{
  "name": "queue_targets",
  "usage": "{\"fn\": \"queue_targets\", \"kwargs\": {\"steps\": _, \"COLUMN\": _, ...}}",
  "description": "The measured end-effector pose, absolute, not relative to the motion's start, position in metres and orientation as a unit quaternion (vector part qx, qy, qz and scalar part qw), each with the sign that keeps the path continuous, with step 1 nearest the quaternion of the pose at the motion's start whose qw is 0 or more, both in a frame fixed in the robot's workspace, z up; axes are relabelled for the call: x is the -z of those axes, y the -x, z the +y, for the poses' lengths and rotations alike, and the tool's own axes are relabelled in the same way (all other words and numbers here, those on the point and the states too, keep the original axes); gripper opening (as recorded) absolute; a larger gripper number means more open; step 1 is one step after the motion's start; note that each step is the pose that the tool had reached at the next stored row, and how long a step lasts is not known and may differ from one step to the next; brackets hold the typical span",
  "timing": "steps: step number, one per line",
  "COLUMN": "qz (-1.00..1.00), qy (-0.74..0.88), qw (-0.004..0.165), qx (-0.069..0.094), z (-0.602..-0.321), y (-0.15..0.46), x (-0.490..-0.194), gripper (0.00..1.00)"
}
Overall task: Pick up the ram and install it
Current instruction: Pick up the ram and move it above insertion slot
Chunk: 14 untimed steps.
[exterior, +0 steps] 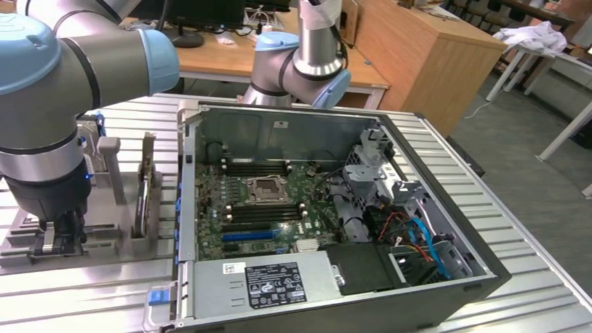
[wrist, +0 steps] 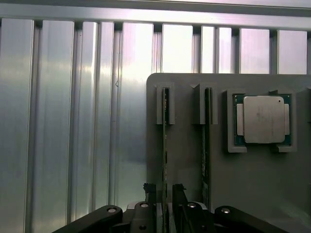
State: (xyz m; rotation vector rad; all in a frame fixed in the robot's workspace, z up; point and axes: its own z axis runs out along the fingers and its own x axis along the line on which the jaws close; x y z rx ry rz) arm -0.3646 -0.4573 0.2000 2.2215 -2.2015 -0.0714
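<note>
Ribbed metal worktop (exterior: 83, 298) carries everything. Robot arm (exterior: 55, 104) at the exterior view's left, pointing straight down over a grey holder (wrist: 184, 145). Open computer case (exterior: 277, 107) mid-frame, laid on its side so the motherboard (exterior: 218, 208) faces up, probably for reach from above. Holder stands 2 sticks on edge in upright guides, likely so fingers can straddle them. Ram stick (wrist: 165, 126) sits in its guide, not yet lifted. 2nd stick (wrist: 207, 136) just beside; processor (wrist: 264, 119) in its own recess. Pincer (wrist: 164, 189) part open, 1 finger each side of the ram stick, narrow gaps showing, nothing gripped. Power-supply sticker (exterior: 274, 284): print unreadable.
</note>
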Motion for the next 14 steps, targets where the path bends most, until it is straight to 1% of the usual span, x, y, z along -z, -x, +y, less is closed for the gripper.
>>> {"fn": "queue_targets", "kwargs": {"steps": 14, "qz": -0.704, "qy": -0.710, "qw": 0.007, "qx": 0.023, "z": -0.4573, "y": 0.3646, "x": -0.2000, "gripper": 0.27}}
